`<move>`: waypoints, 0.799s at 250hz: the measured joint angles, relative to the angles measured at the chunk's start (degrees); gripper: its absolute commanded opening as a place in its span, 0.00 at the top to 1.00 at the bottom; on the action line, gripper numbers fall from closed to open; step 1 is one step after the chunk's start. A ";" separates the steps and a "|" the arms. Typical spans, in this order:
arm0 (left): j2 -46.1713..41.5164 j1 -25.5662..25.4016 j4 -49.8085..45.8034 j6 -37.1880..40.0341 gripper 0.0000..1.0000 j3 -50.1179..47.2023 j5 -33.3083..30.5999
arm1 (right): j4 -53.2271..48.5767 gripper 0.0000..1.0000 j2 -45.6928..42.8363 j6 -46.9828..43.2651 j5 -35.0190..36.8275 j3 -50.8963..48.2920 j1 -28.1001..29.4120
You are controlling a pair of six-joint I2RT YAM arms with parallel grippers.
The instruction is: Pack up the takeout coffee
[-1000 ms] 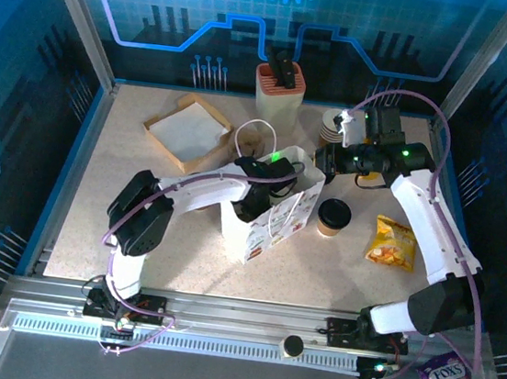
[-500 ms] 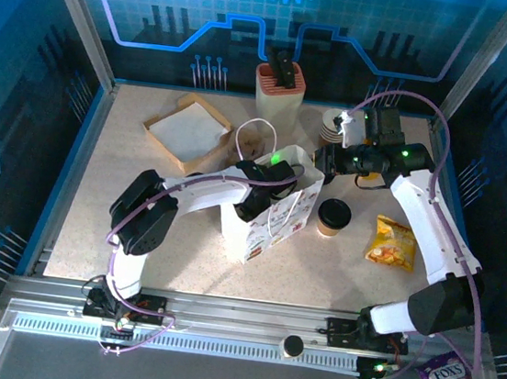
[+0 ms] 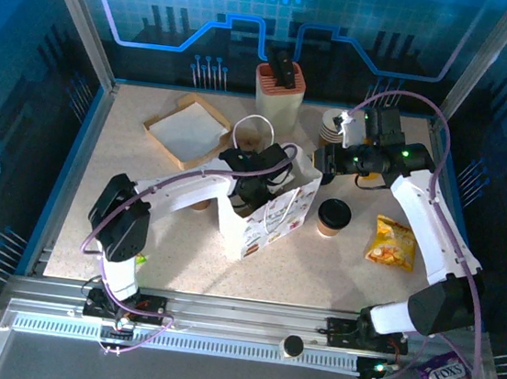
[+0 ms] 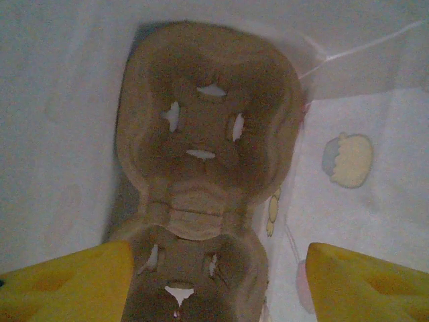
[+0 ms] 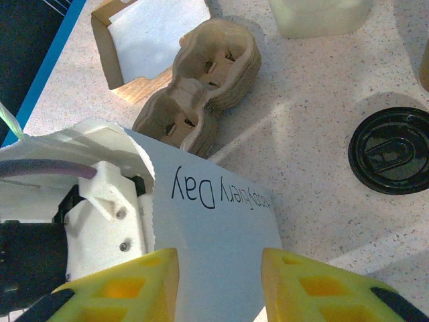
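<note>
Fingertips [image 4: 67, 285] of the left gripper [image 4: 218, 285] stand wide apart with nothing between them. They are down inside the white paper bag [image 3: 268, 224], above a brown pulp cup carrier [image 4: 201, 134] that lies on the bag's floor. The right gripper [image 5: 220, 285] sits at the bag's far right corner with its fingers [image 5: 315, 288] parted. The bag's printed wall shows in the gap, but whether the pads touch the paper cannot be told. The lidded coffee cup [image 3: 333, 216] stands upright on the table just right of the bag, outside it and untouched.

The bag's walls hem the left gripper in, and the left arm [image 3: 178, 199] crosses the bag's left rim. Behind the bag are a stack of carriers [image 5: 208, 74], a shallow cardboard tray [image 3: 187, 129] lined with white paper, and a pale canister [image 3: 278, 89] of black utensils. A round black lid [image 5: 392, 151] lies beyond the bag; whether a cup is under it cannot be told. A yellow snack packet [image 3: 392, 242] lies right of the bag, past the cup. A small tan thing [image 3: 201, 204] just left of the bag is too hidden to name.

The table [image 3: 135, 249] is speckled beige, fenced by a metal frame and blue lit panels.

Since a second ago the left arm's elbow has swung out leftward, away from the bag. The cup and the right gripper are where they were.
</note>
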 measured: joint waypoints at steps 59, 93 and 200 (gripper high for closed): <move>-1.62 0.11 -0.02 -0.46 0.30 2.54 0.44 | 0.00 0.59 0.00 0.00 0.04 0.00 0.00; -2.75 0.22 0.00 -0.46 0.30 4.68 0.44 | 0.00 0.57 0.00 0.00 0.26 0.00 0.00; -5.44 0.92 0.09 -0.37 0.29 13.84 0.39 | 1.73 0.51 -2.03 1.31 0.50 0.00 0.00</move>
